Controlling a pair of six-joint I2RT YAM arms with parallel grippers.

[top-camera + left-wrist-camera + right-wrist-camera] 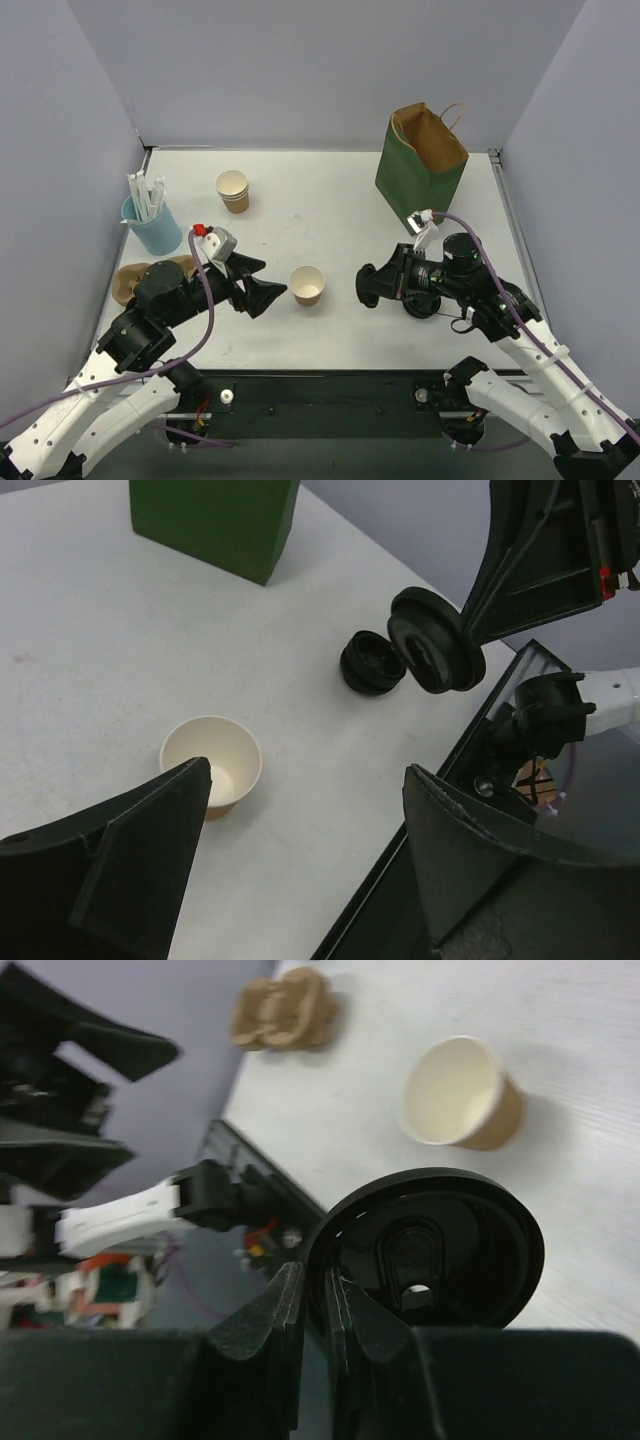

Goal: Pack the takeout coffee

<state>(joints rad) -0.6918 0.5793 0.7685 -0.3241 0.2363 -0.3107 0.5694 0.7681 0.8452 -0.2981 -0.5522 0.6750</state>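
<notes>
No lidded takeout coffee is in view. A lidless tan paper cup (307,285) (212,768) (462,1095) stands upright mid-table. My left gripper (266,283) (308,772) is open just left of it, and its left finger's tip overlaps the cup's rim in the left wrist view. My right gripper (376,285) (315,1272) is shut on the rim of a round black lid (367,286) (432,652) (430,1250). It holds the lid on edge above the table, right of the cup. The green paper bag (421,160) (215,520) stands open at the back right.
A stack of lidless cups (233,190) stands at the back left. A blue holder with white straws (152,222) and a brown cardboard carrier (150,276) (283,1010) sit at the left. Another black round piece (372,662) lies on the table by the held lid.
</notes>
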